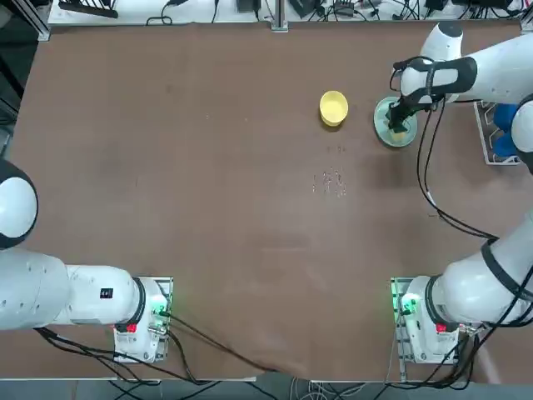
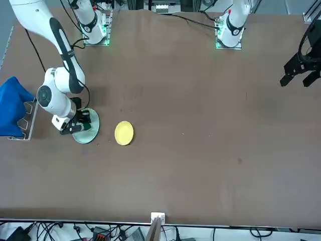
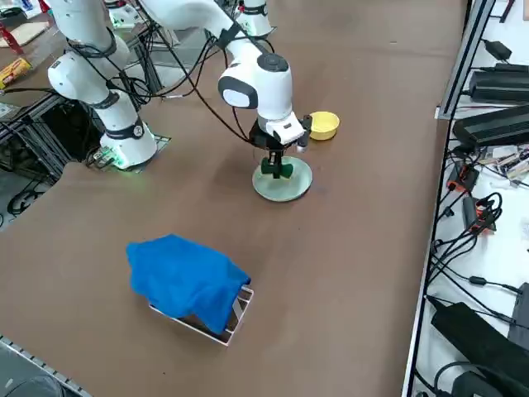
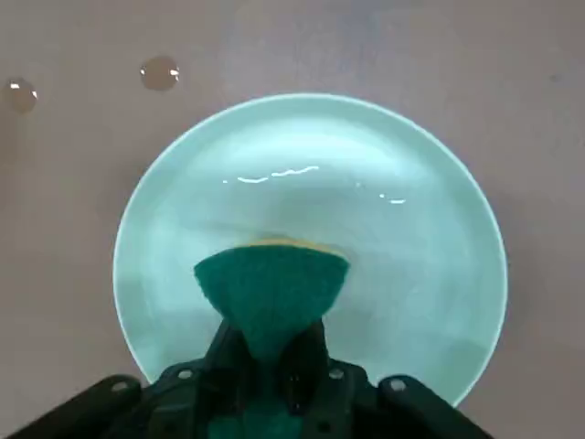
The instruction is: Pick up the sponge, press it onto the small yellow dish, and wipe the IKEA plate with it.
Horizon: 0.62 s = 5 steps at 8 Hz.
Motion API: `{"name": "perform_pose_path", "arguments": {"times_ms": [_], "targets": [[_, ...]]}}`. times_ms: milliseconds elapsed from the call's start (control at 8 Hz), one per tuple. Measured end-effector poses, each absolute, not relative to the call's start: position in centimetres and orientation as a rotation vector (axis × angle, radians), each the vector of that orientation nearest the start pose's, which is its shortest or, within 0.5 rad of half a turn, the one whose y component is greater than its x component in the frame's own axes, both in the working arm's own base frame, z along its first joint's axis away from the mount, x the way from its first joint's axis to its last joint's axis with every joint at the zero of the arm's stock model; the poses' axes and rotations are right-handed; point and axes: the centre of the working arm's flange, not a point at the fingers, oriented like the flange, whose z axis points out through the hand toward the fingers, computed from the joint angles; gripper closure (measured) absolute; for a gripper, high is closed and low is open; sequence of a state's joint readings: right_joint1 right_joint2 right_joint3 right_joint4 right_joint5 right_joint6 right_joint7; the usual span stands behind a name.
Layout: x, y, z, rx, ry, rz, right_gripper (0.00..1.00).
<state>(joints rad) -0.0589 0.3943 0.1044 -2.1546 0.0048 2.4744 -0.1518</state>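
Wrist view: right gripper pinches the sponge, green face up, yellow layer just over the IKEA plate near its centre. Bare plate lies all round the sponge, most of it ahead of the gripper. Small yellow dish sits just beside the plate, apart, on the table.

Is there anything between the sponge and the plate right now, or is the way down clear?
Nothing visible stands between them. The right gripper, fingers shut on the sponge, holds it directly over the plate, whose surface looks bare. The yellow dish sits apart to the side, not in the way.
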Motion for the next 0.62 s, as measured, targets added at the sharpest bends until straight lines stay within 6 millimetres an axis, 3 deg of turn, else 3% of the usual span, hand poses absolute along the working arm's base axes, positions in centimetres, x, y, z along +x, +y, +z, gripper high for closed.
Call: {"name": "perform_pose_path", "arguments": {"times_ms": [625], "targets": [[55.0,2.2,19.6,-3.081,-0.279,0.097,0.79]]}}
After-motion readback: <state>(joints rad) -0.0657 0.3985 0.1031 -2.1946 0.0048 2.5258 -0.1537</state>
